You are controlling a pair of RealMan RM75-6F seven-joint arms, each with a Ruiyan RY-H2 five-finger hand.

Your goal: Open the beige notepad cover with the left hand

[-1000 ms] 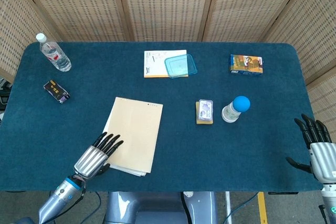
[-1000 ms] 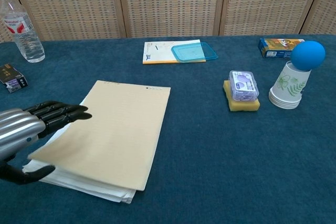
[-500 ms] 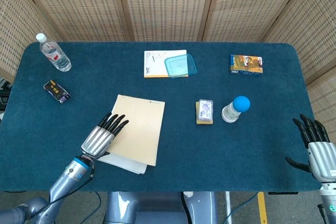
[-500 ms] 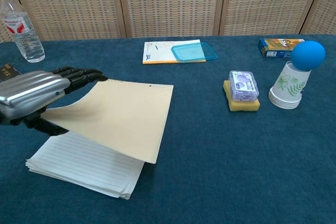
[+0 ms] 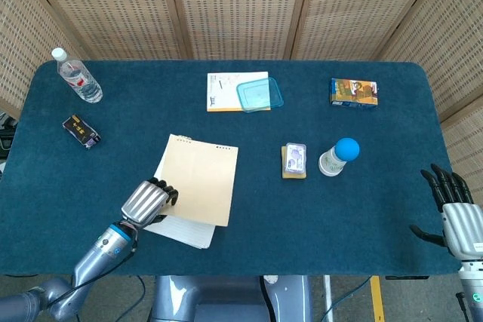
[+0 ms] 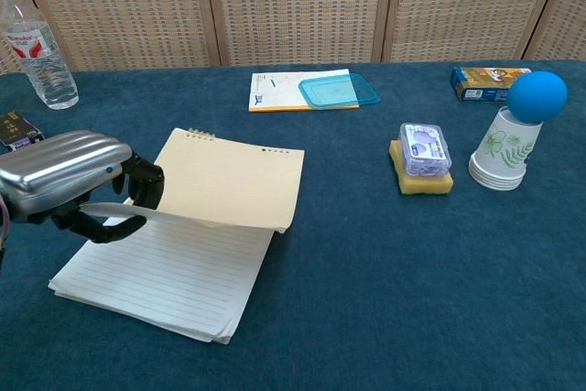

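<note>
The beige notepad cover (image 5: 200, 179) (image 6: 233, 185) is lifted off the lined white pages (image 6: 169, 276) (image 5: 181, 229). It stays hinged at the pad's far edge. My left hand (image 5: 147, 201) (image 6: 69, 180) grips the cover's near left edge, fingers curled over it and thumb under it. My right hand (image 5: 456, 213) hovers open at the table's right near corner, far from the pad; the chest view does not show it.
On the blue table (image 5: 249, 209) lie a water bottle (image 5: 77, 78), a small black box (image 5: 81, 130), a white booklet (image 5: 226, 92) under a teal lid (image 5: 259, 95), a colourful box (image 5: 354, 92), a sponge with a small pack (image 5: 294, 160) and a blue ball on paper cups (image 5: 337, 156).
My left hand closed on the cover's edge and raised it higher. The cover went from lying nearly flat to lifted, exposing the lined pages. The right hand stayed still.
</note>
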